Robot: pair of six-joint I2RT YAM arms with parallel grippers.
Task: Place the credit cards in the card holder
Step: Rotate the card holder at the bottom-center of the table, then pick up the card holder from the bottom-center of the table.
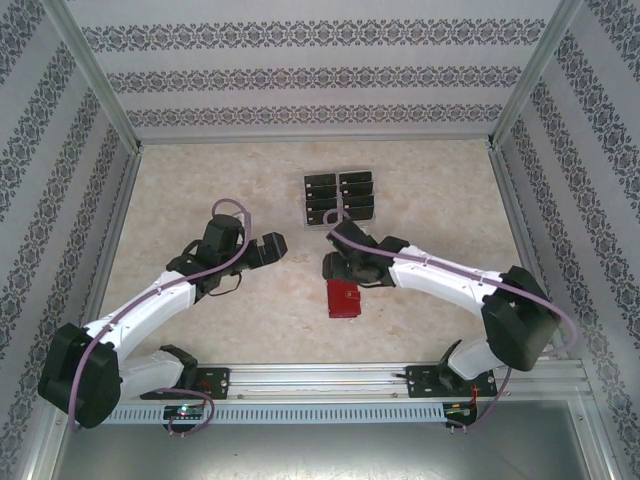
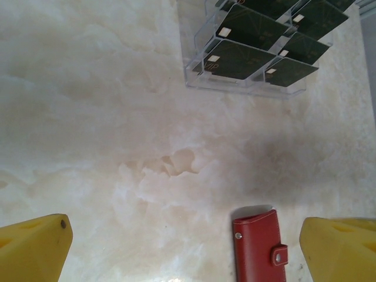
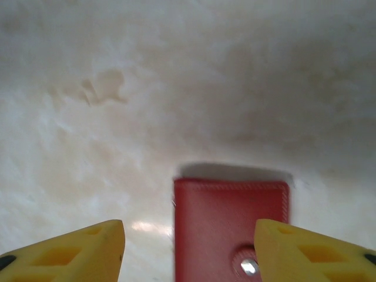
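Top external: the red card holder [image 1: 345, 298] lies closed on the pale bench [image 1: 180, 190] just below the right gripper [image 1: 330, 266]. The clear tray [image 1: 306, 224] of black credit cards [image 1: 322, 187] sits close behind that arm, the left gripper [image 1: 272, 248] hangs over bare surface to the left, and patterned walls [image 1: 300, 80] close three sides. Left wrist: the yellow fingers [image 2: 35, 247] stand wide with nothing between them, the card holder near the right one and the tray well ahead across open bench. Right wrist: the fingers [image 3: 76, 252] are partly spread and hold nothing, poised over the card holder's snap end, with bare bench beyond.
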